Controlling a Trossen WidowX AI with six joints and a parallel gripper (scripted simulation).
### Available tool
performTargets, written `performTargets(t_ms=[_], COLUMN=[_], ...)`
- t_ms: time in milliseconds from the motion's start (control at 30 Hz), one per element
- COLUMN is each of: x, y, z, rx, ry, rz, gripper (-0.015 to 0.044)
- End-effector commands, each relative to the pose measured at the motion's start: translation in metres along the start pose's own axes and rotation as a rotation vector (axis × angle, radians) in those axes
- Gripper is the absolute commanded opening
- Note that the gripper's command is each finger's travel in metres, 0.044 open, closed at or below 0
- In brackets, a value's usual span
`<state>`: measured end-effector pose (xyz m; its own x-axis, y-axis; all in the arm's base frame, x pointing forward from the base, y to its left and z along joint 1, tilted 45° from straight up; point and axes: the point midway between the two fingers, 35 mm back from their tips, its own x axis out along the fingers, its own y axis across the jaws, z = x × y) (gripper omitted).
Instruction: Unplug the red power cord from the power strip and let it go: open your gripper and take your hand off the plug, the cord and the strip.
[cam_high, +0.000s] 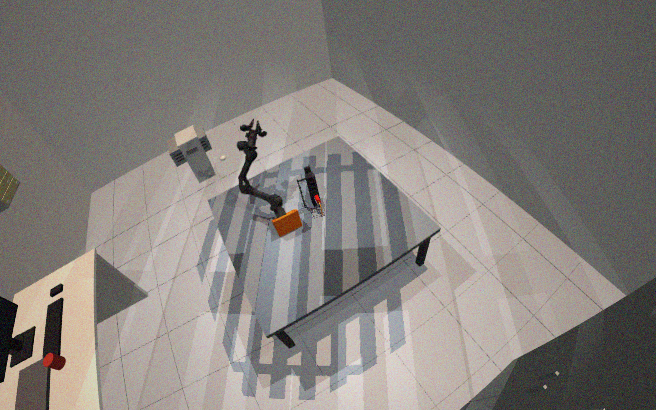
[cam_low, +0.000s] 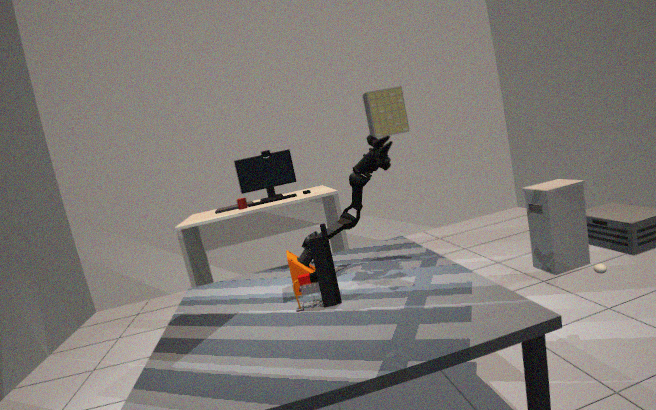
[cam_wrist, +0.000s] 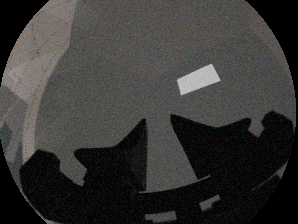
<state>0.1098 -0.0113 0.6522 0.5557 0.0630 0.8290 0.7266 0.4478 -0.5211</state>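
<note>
The black power strip (cam_high: 311, 186) (cam_low: 328, 275) stands tall and slightly tilted on the table, with a thin dark wire outline beside it. The red plug (cam_high: 317, 199) (cam_low: 304, 280) is at the strip's side, low down. The views are too small to tell whether it sits in a socket. An orange-looking cord (cam_high: 321, 209) (cam_low: 298, 299) runs down from it to the table top. My gripper (cam_high: 256, 120) (cam_low: 390, 140) (cam_wrist: 158, 119) is partly open and empty, raised high and well away from the strip, plug and cord. The wrist view shows no strip, plug or cord.
The arm's orange base (cam_high: 286, 223) is on the table (cam_high: 400, 220) (cam_low: 510, 310), close to the strip. A desk (cam_low: 320, 190) with a monitor (cam_low: 265, 171) and a red cup (cam_high: 54, 361) (cam_low: 242, 203) stands apart. A grey cabinet (cam_high: 197, 160) (cam_low: 560, 230) stands beyond another table side.
</note>
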Motion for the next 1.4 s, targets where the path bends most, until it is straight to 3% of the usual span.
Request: performTargets(t_ms=[0,333,633,1033,1367], x=[0.009,-0.010,-0.070,-0.204,-0.345], y=[0.037,0.124,0.213,0.329,0.398], z=[-0.067,-0.195,-0.289,-0.356,-0.343], rx=[0.183,0.576,0.942,1.403,1.657], ry=[0.168,0.565,0.994,1.710,2.529], rz=[0.106,0.267,0.347,0.308,0.035], gripper=[0.0160,0.0160,0.0160,0.0160,0.0160])
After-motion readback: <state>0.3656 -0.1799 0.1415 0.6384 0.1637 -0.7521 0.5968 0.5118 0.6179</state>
